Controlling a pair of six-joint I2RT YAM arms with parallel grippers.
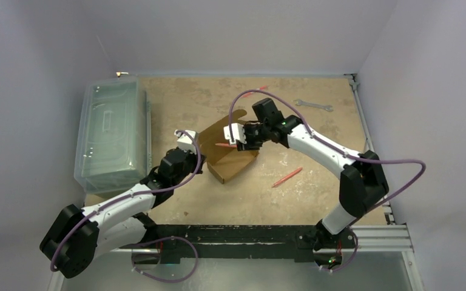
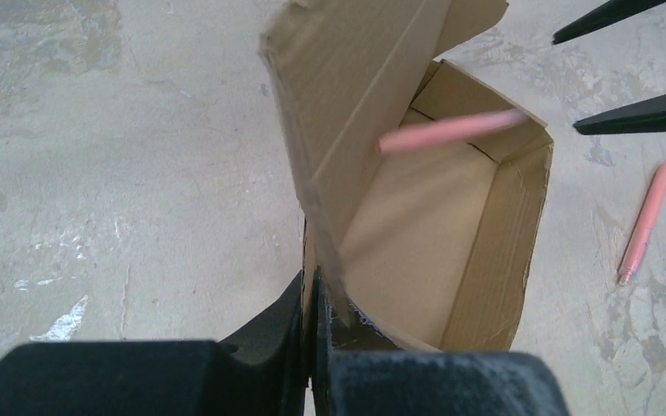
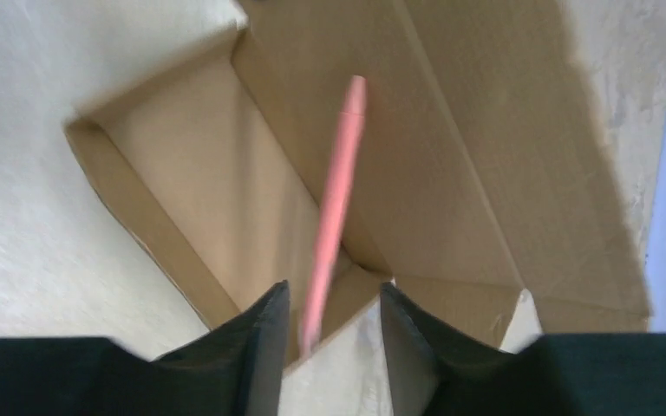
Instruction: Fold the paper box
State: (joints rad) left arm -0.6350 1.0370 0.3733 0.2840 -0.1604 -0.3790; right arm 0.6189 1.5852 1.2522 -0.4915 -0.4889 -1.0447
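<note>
The tan tabletop (image 1: 249,203) carries everything. A large clear plastic bin (image 1: 112,136) lies to the left of the paper box in the top view, well apart from it.

The paper box (image 1: 236,162) sits near the middle of the tabletop, partly folded. Its walls stand up to form an open tray, and a broad lid panel rises upright along its left side.

The left end effector (image 2: 312,290) is at the box's near left corner. Its fingers are together, clamped on the cardboard edge where the upright panel meets the tray.

The right end effector (image 3: 331,293) hangs just above the far side of the box with its fingers apart.

A wrench (image 1: 313,105) lies beyond the box to the far right, well apart from it.

A blurred pink pen (image 3: 336,199) is falling into the box, just let go by the right fingers and clear of their tips. As far as the wrist view shows it touches neither finger, and its far end is over the open tray.

A second pink pen (image 1: 287,177) lies flat on the tabletop to the right of the box, near it but not touching
</note>
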